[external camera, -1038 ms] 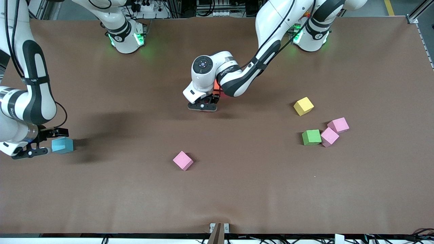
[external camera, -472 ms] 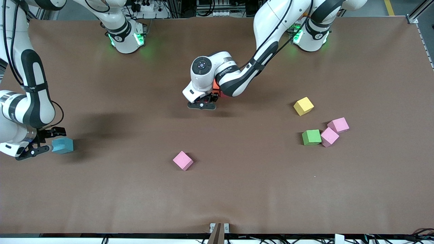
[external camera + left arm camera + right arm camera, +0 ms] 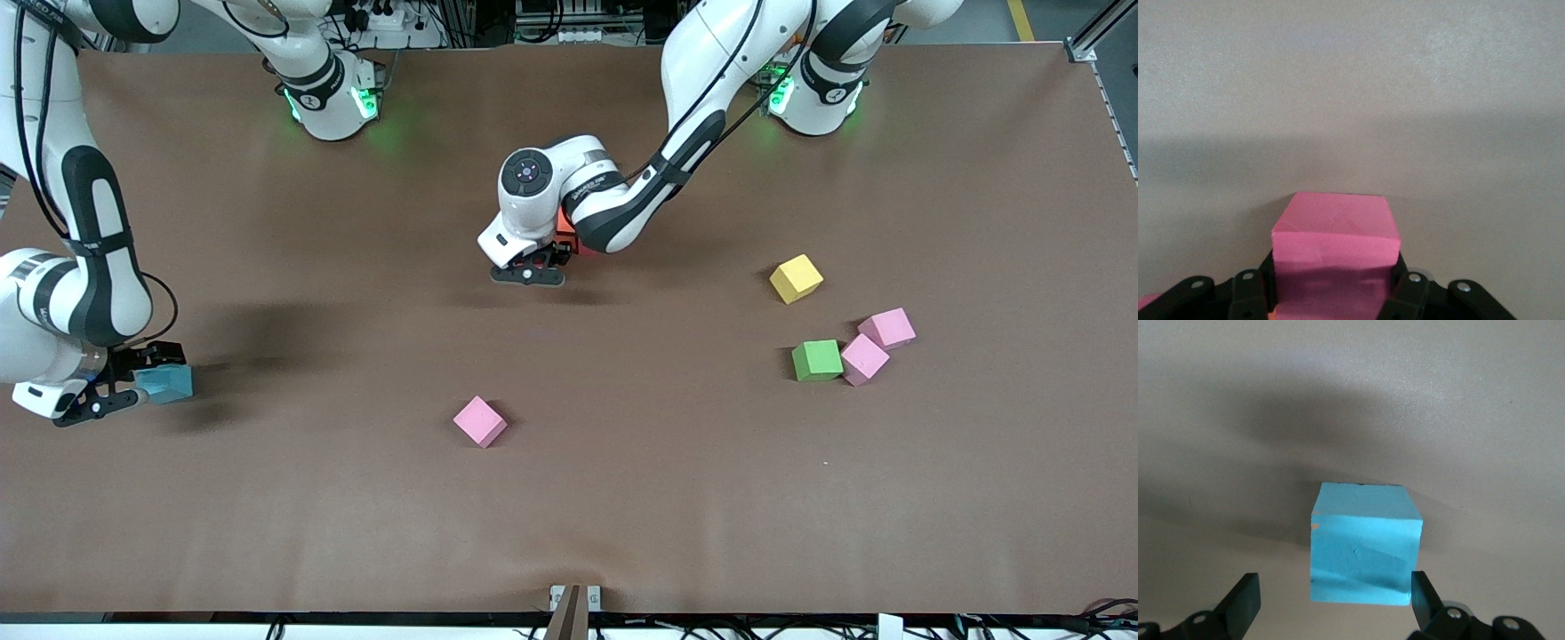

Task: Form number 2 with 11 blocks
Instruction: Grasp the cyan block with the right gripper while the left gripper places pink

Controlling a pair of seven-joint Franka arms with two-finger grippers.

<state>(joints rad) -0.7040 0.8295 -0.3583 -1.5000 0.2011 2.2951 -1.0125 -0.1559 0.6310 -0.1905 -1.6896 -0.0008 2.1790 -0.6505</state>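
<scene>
My left gripper [image 3: 532, 268] is low over the middle of the table, shut on a red block [image 3: 569, 238]. That block [image 3: 1335, 233] looks pinkish in the left wrist view and fills the gap between the fingers [image 3: 1411, 287]. At the right arm's end, my right gripper [image 3: 142, 380] stands open around a light blue block [image 3: 174, 382] resting on the table. In the right wrist view the blue block [image 3: 1365, 547] sits between the fingertips [image 3: 1245, 597], close to one of them. A yellow block [image 3: 796, 278] and a green block [image 3: 817, 360] lie toward the left arm's end.
Two pink cubes [image 3: 864, 358] [image 3: 887, 327] lie beside the green block. A third pink cube [image 3: 480, 421] sits alone, nearer the front camera than my left gripper. The brown table mat [image 3: 622, 498] is bare nearer the camera.
My right gripper has moved in around the light blue block, which has stayed put. My left gripper with its block has barely moved.
</scene>
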